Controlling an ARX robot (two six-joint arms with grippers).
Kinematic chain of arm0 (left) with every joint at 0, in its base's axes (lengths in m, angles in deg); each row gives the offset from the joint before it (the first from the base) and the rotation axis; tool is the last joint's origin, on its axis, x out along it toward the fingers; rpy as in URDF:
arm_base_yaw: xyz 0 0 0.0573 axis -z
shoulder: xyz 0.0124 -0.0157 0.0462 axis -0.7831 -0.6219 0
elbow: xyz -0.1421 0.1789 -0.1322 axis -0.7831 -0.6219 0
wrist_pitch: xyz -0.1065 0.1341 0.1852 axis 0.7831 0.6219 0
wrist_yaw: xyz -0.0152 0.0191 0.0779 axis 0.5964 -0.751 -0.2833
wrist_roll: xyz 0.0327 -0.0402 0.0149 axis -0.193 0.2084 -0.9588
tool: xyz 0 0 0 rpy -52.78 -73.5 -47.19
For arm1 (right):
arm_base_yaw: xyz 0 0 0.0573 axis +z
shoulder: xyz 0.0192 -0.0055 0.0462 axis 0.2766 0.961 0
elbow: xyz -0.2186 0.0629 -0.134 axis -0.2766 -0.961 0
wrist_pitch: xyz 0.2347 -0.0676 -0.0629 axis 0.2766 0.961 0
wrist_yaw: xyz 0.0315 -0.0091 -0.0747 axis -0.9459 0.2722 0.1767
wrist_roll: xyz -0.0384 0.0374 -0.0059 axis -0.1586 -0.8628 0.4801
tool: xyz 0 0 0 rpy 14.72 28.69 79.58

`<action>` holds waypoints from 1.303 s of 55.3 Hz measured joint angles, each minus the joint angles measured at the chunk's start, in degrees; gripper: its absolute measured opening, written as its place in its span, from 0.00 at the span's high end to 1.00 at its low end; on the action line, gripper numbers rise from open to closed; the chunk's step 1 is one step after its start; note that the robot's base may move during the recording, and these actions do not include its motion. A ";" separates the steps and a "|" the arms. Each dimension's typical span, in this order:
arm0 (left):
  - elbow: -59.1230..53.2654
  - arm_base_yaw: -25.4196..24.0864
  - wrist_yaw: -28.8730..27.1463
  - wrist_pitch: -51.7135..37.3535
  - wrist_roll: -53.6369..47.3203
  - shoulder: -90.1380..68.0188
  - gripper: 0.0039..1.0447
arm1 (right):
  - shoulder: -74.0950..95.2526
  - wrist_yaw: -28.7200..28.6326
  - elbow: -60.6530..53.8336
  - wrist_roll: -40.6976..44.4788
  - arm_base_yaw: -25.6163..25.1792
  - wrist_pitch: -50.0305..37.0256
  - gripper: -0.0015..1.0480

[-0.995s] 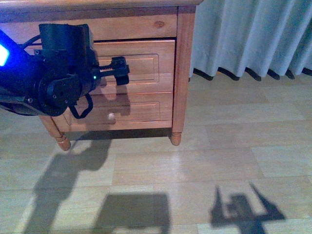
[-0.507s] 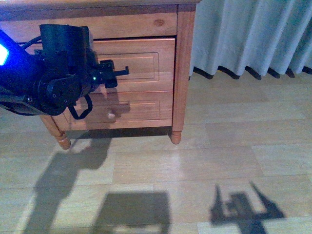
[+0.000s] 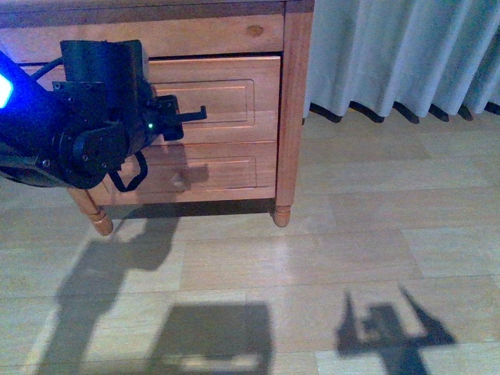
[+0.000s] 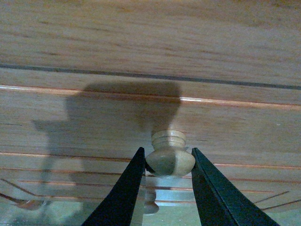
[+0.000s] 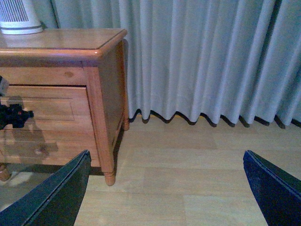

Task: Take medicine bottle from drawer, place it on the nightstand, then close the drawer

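So, L gripper clamped on drawer knob.
Knob's between my fingers, both touching it, for pulling drawer open; R gripper idle, spread wide.

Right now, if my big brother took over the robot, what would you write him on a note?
Left gripper: its fingers hug the knob of the taller drawer and seem to touch both sides.
Right gripper: open, empty, held away from the nightstand.
Medicine bottle: not visible in any view. The drawer looks shut.
Done: nothing that shows yet.
Left: pull the drawer open, take the bottle out, set it on the nightstand top, then close the drawer.
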 joint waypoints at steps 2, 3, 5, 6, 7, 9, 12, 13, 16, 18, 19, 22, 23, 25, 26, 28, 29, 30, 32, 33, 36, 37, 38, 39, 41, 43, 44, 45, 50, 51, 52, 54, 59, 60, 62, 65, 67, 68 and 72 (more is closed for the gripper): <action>-1.31 0.02 0.02 -1.22 -0.11 0.37 0.76 | 0.00 0.00 0.00 0.00 0.00 0.00 0.07; -1.73 0.02 0.02 -1.53 -0.13 0.55 0.76 | 0.00 0.00 0.00 0.00 0.00 0.00 0.07; -3.39 0.04 0.09 -2.40 -0.22 1.20 0.76 | 0.00 0.00 0.00 0.00 0.00 0.00 0.07; -4.68 0.09 0.09 -2.93 -0.35 1.86 0.76 | 0.00 0.00 0.00 0.00 0.00 0.00 0.07; -5.38 0.15 0.09 -3.19 -0.33 2.12 0.76 | 0.00 0.00 0.00 0.00 0.00 0.00 0.07; -8.28 0.42 -0.02 -4.57 -0.35 3.43 0.76 | 0.00 -0.02 0.00 0.00 0.00 0.00 0.07; -11.30 0.66 -0.07 -5.99 -0.33 4.70 0.76 | 0.00 0.00 0.00 0.00 0.00 0.00 0.07; -12.79 0.72 -0.13 -6.67 -0.33 5.31 0.76 | 0.00 0.00 0.00 0.00 0.00 0.00 0.07; -16.59 0.92 -0.22 -8.17 -0.28 7.02 0.76 | 0.00 0.00 0.00 0.00 0.00 0.00 0.07; -18.93 1.07 -0.22 -9.14 -0.28 8.04 0.76 | 0.00 0.00 0.00 0.00 0.00 0.00 0.07; -19.74 1.14 -0.22 -9.49 -0.28 8.39 0.76 | 0.00 0.00 0.00 0.00 0.00 0.00 0.07; -23.74 1.40 -0.17 -10.99 -0.09 10.12 0.76 | 0.00 0.00 0.00 0.00 0.00 0.00 0.07; -25.35 1.51 -0.11 -11.61 0.11 10.84 0.76 | 0.00 0.00 0.00 0.00 0.00 0.00 0.07; -27.80 1.68 0.02 -12.61 0.20 11.91 0.76 | 0.00 0.00 0.00 0.00 0.00 0.00 0.07; -28.61 1.75 0.04 -12.96 0.20 12.26 0.76 | 0.00 0.00 0.00 0.00 0.00 0.00 0.07; -31.06 1.92 0.13 -14.10 0.35 13.22 0.76 | 0.00 0.00 0.00 0.00 0.00 0.00 0.07; -32.65 2.03 0.17 -14.82 0.37 13.81 0.76 | 0.00 0.00 0.00 0.00 0.00 0.00 0.07; -33.46 2.08 0.20 -15.17 0.44 14.10 0.76 | 0.00 0.00 0.00 0.00 0.00 0.00 0.07; -37.38 2.38 0.33 -16.92 0.74 15.41 0.76 | 0.00 0.00 0.00 0.00 0.00 0.00 0.07; -38.77 2.54 0.39 -17.64 0.74 15.89 0.76 | 0.00 0.00 0.00 0.00 0.00 0.00 0.07; -43.21 2.97 0.39 -20.41 0.81 17.00 0.76 | 0.00 0.00 0.00 0.00 0.00 0.00 0.07; -44.35 3.13 0.35 -21.14 0.81 17.27 0.76 | 0.00 0.00 0.00 0.00 0.00 0.00 0.07; -44.89 3.23 0.31 -21.49 0.81 17.38 0.76 | 0.00 0.00 0.00 0.00 0.00 0.00 0.07; -45.88 3.41 0.20 -22.14 0.81 17.62 0.76 | 0.00 0.00 0.00 0.00 0.00 0.00 0.07; -47.25 3.69 0.09 -23.02 0.96 17.90 0.76 | 0.00 0.00 0.00 0.00 0.00 0.00 0.07; -48.76 4.07 -0.28 -23.89 1.33 18.23 0.76 | 0.00 0.00 0.00 0.00 0.00 0.00 0.07; -49.40 4.28 -0.52 -24.09 1.51 18.38 0.76 | 0.00 0.00 0.00 0.00 0.00 0.00 0.07; -49.68 4.42 -0.66 -24.15 1.64 18.47 0.76 | 0.00 0.00 0.00 0.00 0.00 0.00 0.07; -51.76 5.64 -1.66 -24.94 2.73 19.26 0.76 | 0.00 0.00 0.00 0.00 0.00 0.00 0.07; -52.19 6.01 -2.14 -24.94 3.19 19.52 0.76 | 0.00 0.00 0.00 0.00 0.00 0.00 0.07; -52.65 6.40 -2.51 -24.94 3.63 19.74 0.76 | 0.00 0.00 0.00 0.00 0.00 0.00 0.07; -53.31 7.02 -2.99 -24.92 4.24 20.17 0.76 | 0.00 0.00 0.00 0.00 0.00 0.00 0.07; -54.84 8.68 -4.44 -24.72 5.90 21.24 0.76 | 0.00 0.00 0.00 0.00 0.00 0.00 0.07; -55.21 9.16 -4.83 -24.55 6.36 21.55 0.76 | 0.00 0.00 0.00 0.00 0.00 0.00 0.07; -55.69 9.90 -5.35 -24.17 7.10 22.01 0.76 | 0.00 -0.02 0.00 0.00 0.00 0.00 0.07; -56.26 10.84 -6.01 -23.78 8.31 22.60 0.76 | 0.00 0.00 0.00 0.00 0.00 0.00 0.07; -56.50 11.52 -6.78 -23.41 9.07 22.99 0.76 | 0.00 0.00 0.00 0.00 0.00 0.00 0.07; -56.54 11.91 -7.08 -23.19 9.49 23.23 0.76 | 0.00 0.00 0.00 0.00 0.00 0.00 0.07; -56.57 12.70 -8.15 -22.73 10.49 23.63 0.76 | 0.00 0.00 0.00 0.00 0.00 0.00 0.07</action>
